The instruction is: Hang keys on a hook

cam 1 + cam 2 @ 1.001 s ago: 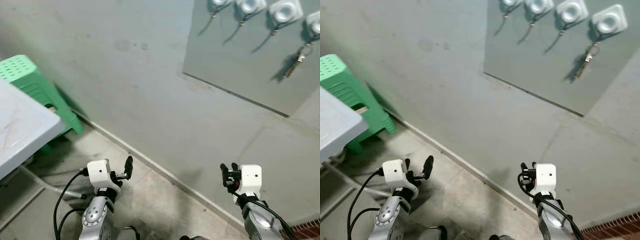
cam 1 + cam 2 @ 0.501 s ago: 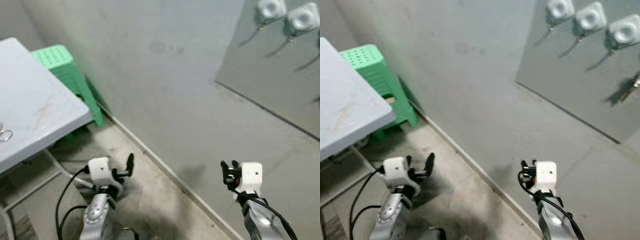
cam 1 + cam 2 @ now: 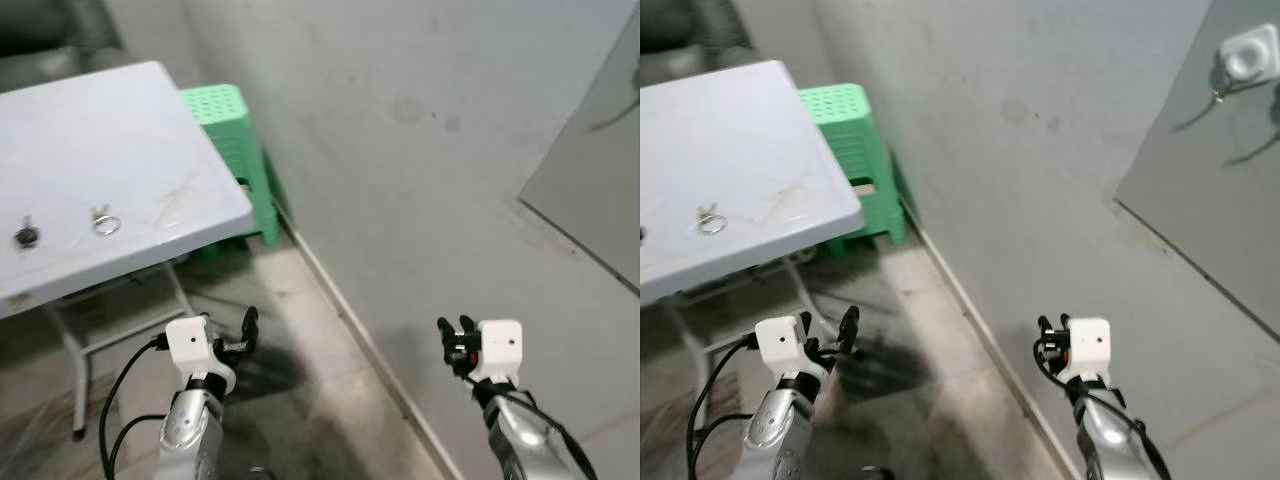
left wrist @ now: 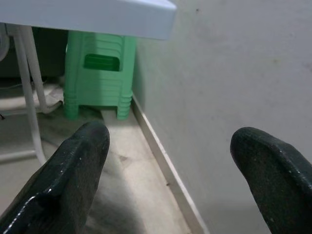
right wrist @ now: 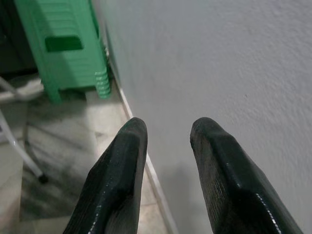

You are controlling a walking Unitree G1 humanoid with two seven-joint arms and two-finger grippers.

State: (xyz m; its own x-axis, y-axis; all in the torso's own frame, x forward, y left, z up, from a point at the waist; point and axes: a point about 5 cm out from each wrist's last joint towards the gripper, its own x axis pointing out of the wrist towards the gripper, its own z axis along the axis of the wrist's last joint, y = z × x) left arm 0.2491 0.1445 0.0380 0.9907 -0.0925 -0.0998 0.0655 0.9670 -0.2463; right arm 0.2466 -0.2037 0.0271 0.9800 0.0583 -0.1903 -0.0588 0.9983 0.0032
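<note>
key ring (image 3: 104,222) flat on white table (image 3: 150,150), second dark key (image 3: 25,236) beside it, probably; wall hook (image 3: 1250,55) empty.

A white table (image 3: 150,140) bears a key ring (image 3: 104,222).

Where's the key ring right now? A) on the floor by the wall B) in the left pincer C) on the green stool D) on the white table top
D. The key ring lies on the white table top, beside a small dark item; the left pincer and the right pincer both hang low and hold nothing.
</note>
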